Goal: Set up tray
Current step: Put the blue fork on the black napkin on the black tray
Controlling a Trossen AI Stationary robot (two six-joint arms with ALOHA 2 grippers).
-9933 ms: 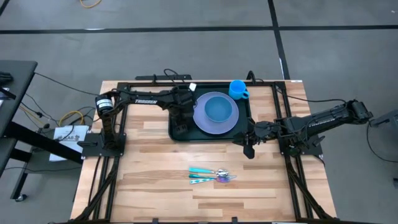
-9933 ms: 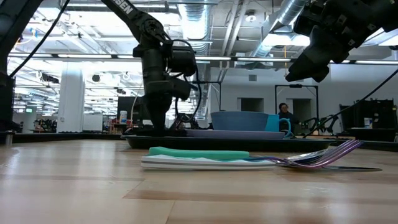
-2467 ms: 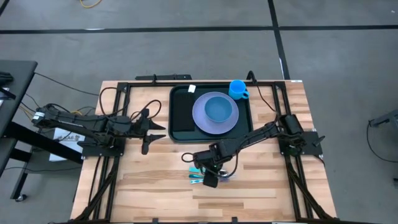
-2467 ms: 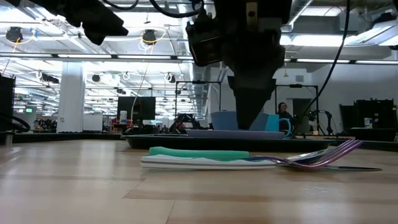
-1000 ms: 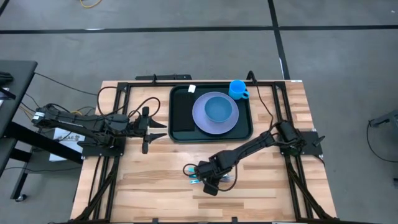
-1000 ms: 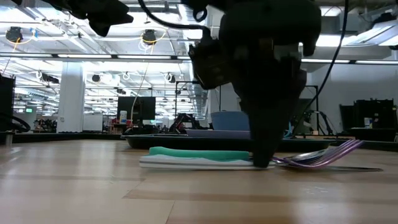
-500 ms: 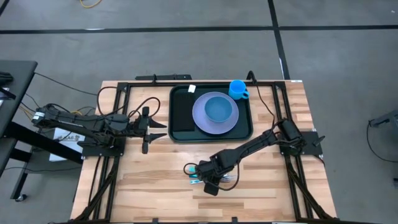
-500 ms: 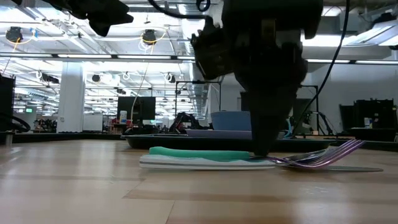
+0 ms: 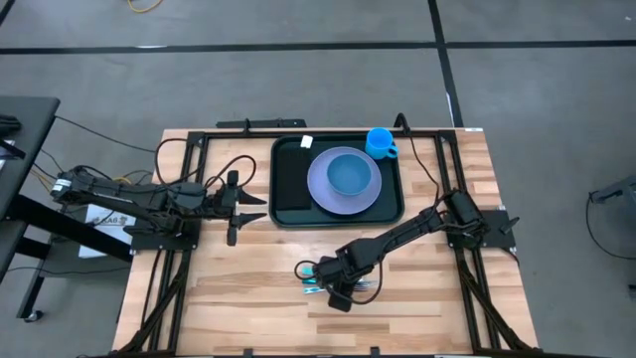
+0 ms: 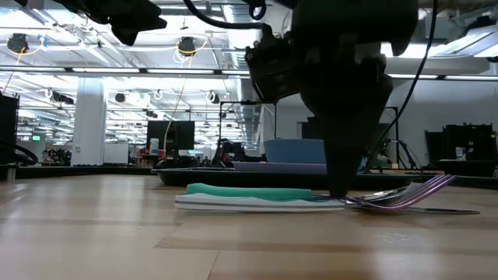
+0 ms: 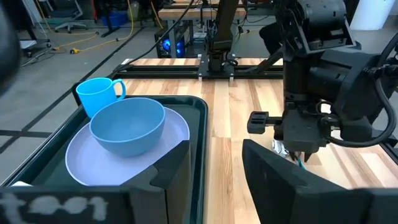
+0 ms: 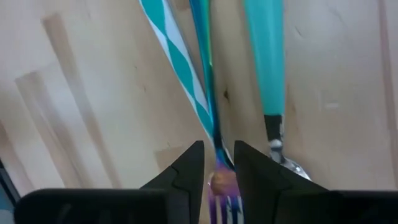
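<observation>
The dark green tray lies at the table's far middle. It holds a lavender plate with a blue bowl on it. A blue cup stands by the tray's far right corner. Three pieces of cutlery lie side by side on the wood near the front. My right gripper points down over them, part open around a fork. Beside the fork lie a teal-handled piece and a teal-and-white striped handle. My left gripper hangs open, left of the tray, with nothing in it. My right gripper has the fork's thin iridescent neck, just behind the tines, between its two fingers. The fingers come from above, pointing steeply down, and stand across the fork. In the low view the fork's tines and the handles still lie low along the table.
The black arm frames run along both side edges of the table. Bare wood lies left of the cutlery and in front of it. Beyond the table's far edge the low view shows a workshop with a person far off.
In the low view my right gripper's fingertips, which stood on the table top a second ago, now sit a little higher and slightly further toward the fork's tines. The gap between them is unchanged. The cutlery lies as it did.
</observation>
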